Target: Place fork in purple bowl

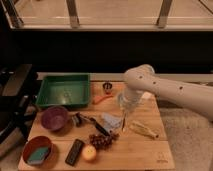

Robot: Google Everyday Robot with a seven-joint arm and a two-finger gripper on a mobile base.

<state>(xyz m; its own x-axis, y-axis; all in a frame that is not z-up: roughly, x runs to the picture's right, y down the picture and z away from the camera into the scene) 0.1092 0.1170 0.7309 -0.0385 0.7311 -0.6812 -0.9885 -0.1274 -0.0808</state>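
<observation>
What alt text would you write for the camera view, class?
A white robot arm's gripper holds the fork upright above a cluttered wooden table, well right of the purple bowl, which sits empty near a green tray.

One purple bowl (pixel 54 118), one brown bowl (pixel 37 150), one fork (pixel 123 124) hanging under one gripper (pixel 125 110).
</observation>
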